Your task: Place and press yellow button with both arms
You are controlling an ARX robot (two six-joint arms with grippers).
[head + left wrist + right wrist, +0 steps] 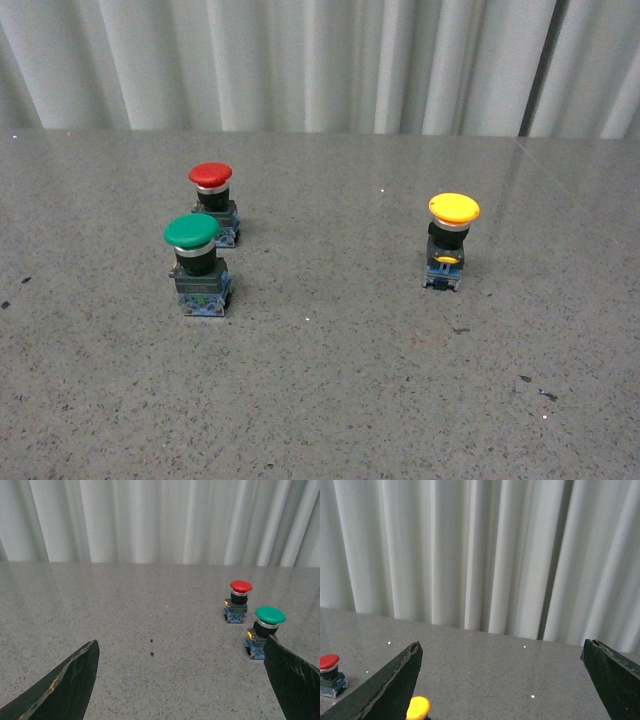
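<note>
The yellow button (452, 240) stands upright on the grey table at the right of the front view, with a yellow cap, black body and blue base. Its cap also shows at the lower edge of the right wrist view (418, 708), beside one finger. My right gripper (501, 647) is open and empty above the table. My left gripper (182, 647) is open and empty, well above the table; the green button stands just past one finger (295, 680). Neither arm shows in the front view.
A green-capped button (198, 264) (264, 636) and a red-capped button (214, 204) (238, 601) (330, 674) stand upright close together at the left. The grey speckled table (330, 400) runs back to a white curtain (300, 60).
</note>
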